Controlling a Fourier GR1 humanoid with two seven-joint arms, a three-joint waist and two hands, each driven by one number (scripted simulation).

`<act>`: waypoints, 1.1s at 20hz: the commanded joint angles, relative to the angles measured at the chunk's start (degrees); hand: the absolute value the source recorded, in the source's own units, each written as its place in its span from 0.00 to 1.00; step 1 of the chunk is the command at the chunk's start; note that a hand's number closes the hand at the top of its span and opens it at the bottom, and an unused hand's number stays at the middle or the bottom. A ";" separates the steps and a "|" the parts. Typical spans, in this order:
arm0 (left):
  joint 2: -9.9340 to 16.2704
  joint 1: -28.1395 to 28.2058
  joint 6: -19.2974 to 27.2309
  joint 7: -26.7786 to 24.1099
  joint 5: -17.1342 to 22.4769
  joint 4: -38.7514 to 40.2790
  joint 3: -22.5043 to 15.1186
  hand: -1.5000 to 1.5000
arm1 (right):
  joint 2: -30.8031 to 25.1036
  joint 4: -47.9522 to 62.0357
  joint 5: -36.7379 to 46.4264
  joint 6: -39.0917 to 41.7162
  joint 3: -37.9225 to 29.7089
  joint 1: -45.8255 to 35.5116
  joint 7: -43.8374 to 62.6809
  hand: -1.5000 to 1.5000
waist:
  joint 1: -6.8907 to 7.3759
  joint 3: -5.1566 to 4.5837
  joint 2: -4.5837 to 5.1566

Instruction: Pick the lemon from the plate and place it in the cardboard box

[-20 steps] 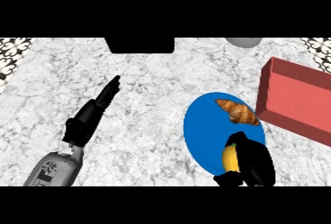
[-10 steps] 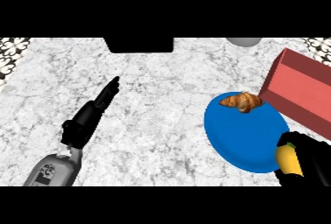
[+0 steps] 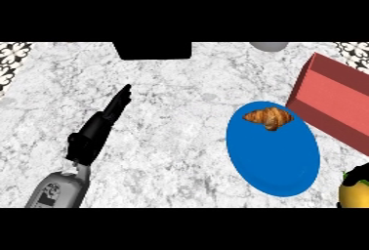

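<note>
Marble counter (image 3: 180, 88) fills the view. At the lower right corner the right hand (image 3: 358, 175) is mostly cut off by the frame edge; dark fingers curl over the lemon (image 3: 355, 195), itself only partly visible, held clear of the plate (image 3: 274, 156). Left hand (image 3: 101, 128) lies at the left, fingers straight and together, holding nothing. Just left of the right fingers lies the blue plate, a croissant (image 3: 268, 117) at its far end. Beyond those fingers stands the red box (image 3: 335, 100), partly cropped. Farther off, a black object (image 3: 153, 50) and a grey object (image 3: 269, 46) are cut off.
</note>
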 commanded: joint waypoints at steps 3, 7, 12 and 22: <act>-0.66 -0.03 0.24 -1.55 -1.00 2.34 0.73 0.50 | 1.62 -17.67 -3.37 0.93 -5.82 7.16 2.99 1.00 | -0.92 -0.04 -0.12; 0.04 0.53 -0.84 0.38 -0.29 0.43 1.14 0.50 | 2.36 -15.70 -10.51 3.08 -12.44 1.91 5.21 1.00 | -0.11 -0.03 -0.13; -1.68 -0.33 -0.66 2.51 -1.16 -1.14 -0.50 0.50 | 2.72 -10.89 -13.28 7.61 -18.78 -6.91 9.76 1.00 | 0.89 -0.02 0.13; -2.76 1.48 -1.21 -1.06 -3.30 0.51 -0.14 0.50 | -0.97 4.35 -25.62 17.62 -33.09 -23.14 9.37 1.00 | 1.47 0.03 0.28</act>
